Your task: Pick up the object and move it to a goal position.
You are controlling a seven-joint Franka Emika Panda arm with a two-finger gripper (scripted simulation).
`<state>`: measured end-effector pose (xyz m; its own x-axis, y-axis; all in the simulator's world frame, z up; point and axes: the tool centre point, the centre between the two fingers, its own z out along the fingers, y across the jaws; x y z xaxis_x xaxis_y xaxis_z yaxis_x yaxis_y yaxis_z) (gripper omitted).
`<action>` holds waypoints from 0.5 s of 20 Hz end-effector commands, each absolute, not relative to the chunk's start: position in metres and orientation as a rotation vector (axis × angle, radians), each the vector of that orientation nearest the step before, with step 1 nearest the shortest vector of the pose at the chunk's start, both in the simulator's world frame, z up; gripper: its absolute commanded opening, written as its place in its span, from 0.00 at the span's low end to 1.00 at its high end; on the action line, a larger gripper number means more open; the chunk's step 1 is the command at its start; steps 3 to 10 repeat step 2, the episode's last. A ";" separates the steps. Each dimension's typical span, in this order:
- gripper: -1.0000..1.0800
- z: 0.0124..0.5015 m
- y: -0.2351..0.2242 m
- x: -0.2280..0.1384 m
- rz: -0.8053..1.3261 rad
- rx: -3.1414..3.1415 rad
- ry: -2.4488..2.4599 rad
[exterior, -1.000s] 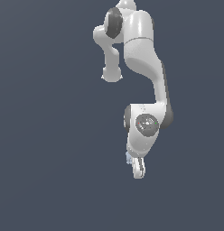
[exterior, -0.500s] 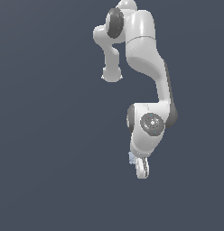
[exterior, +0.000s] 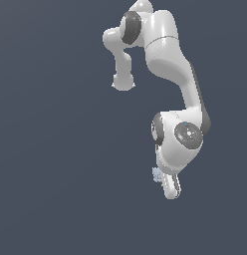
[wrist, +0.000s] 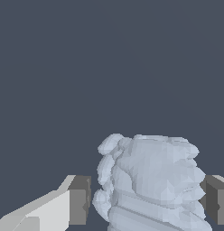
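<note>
Item 1. Small pale blue-grey lumpy object (exterior: 156, 174), roughly cube-like with faceted, bumpy sides. In the exterior view it shows as a speck at the exterior view's left edge of the arm's lowest end, touching or just beside the tool. In the wrist view (wrist: 152, 182) it fills the space between the two fingers. No support surface is distinguishable; the background is uniform dark slate, so whether the object is resting or lifted cannot be told.

Item 2. White articulated robot arm (exterior: 168, 60), jointed, descending from the top of the exterior view to a rounded wrist housing low in the frame.

Item 3. White gripper (exterior: 168, 185) with dark grey finger pads (wrist: 80, 198), seen at the arm's tip. In the wrist view (wrist: 147, 200) the jaws stand moderately apart, one pad on each side of the object. A narrow dark gap shows at one pad; the other pad appears at or against the object's flank. Firm closure cannot be confirmed.

Status. Judged progress: approach complete, object bracketed; grasp either just forming or not yet secured. Remaining: close fully, lift, carry to goal. No goal marker is visible in either view.
</note>
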<state>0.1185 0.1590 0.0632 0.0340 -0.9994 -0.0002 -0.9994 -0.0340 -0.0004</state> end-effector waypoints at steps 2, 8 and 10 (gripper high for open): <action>0.00 0.065 0.162 0.119 0.000 -2.258 2.185; 0.00 0.065 0.162 0.119 0.000 -2.258 2.185; 0.00 0.065 0.162 0.119 0.000 -2.258 2.185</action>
